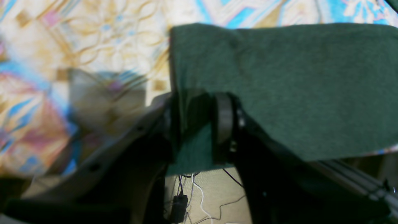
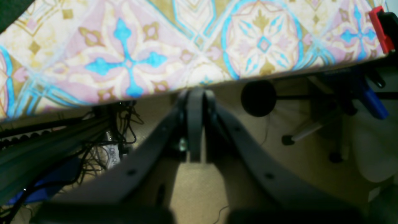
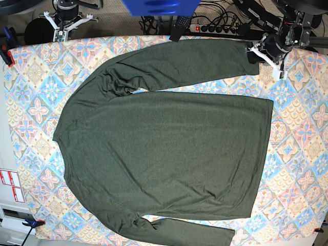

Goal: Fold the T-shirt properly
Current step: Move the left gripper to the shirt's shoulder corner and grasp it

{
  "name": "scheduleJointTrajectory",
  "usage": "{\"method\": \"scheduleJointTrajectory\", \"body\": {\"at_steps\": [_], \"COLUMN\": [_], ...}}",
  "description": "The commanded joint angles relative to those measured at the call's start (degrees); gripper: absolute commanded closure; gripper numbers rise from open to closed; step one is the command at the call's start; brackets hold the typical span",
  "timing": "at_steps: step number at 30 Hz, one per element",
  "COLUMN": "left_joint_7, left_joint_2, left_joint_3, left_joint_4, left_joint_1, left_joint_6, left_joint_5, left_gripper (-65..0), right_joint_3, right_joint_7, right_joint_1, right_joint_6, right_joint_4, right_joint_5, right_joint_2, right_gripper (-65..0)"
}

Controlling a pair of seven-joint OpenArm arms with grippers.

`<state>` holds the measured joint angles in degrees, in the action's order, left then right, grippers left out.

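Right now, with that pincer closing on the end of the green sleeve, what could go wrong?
1. The left pincer is closing on only the cuff edge of the T-shirt, so the cloth may slip out when it pulls.
2. That cuff hangs over the table edge; dragging could pull the shirt crooked.
3. The right pincer sits shut beyond the patterned tablecloth, holding nothing, so the body may shift during the fold.
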<state>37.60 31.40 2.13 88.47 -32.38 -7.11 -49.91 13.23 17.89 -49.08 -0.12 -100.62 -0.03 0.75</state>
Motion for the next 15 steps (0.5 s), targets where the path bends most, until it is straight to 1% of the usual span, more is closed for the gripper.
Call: {"method": "scheduleJointTrajectory", "body": {"at_steps": [1,2,3,4,6,10,13,15], "left_joint_7": [4.02,3.85,3.85,3.85,3.85,3.76,3.76,3.76], "left_joint_2": [-0.67,-0.67,-0.67,-0.67,-0.67,-0.67,-0.67,-0.67], "left_joint_3": [1.34,1.25,0.99,0.99,0.9,0.73,-1.47,-2.79], "left_joint_4": [-0.25,-0.25,-0.25,-0.25,-0.25,-0.16,-0.16,-0.16], "left_joint_1": [-0.72,-0.72,-0.72,-0.72,-0.72,-0.72,-0.81,-0.89], "left_joint_6": [-4.45,-5.41,-6.38,-6.82,-7.17,-7.17,-7.17,-7.17], "left_joint_5": [-1.21,-1.21,-1.21,-1.21,-1.21,-1.3,-1.3,-1.3], "left_gripper": [-13.9,-13.2,-11.1,-8.2,0.0,0.0,0.0,0.0], "right_joint_3": [0.26,0.26,0.26,0.26,0.26,0.26,0.17,-0.71], "right_joint_7": [-1.14,-1.14,-1.14,-1.14,-1.14,-1.14,-1.05,0.62], "right_joint_1": [0.16,0.51,0.86,0.95,1.3,1.3,2.53,3.15], "right_joint_6": [-0.28,-0.28,-0.28,-0.28,-0.28,-0.28,-0.28,-0.28], "right_joint_4": [-1.05,-1.05,-1.05,-1.05,-1.05,-1.05,-1.14,-1.23], "right_joint_5": [-0.01,-0.01,-0.01,-0.01,-0.01,-0.01,-0.01,-0.01], "right_joint_2": [-0.36,-0.36,-0.36,-0.36,-0.36,-0.36,-0.36,-0.36], "right_gripper": [0.0,0.0,0.0,0.0,0.0,0.0,0.0,0.0]}}
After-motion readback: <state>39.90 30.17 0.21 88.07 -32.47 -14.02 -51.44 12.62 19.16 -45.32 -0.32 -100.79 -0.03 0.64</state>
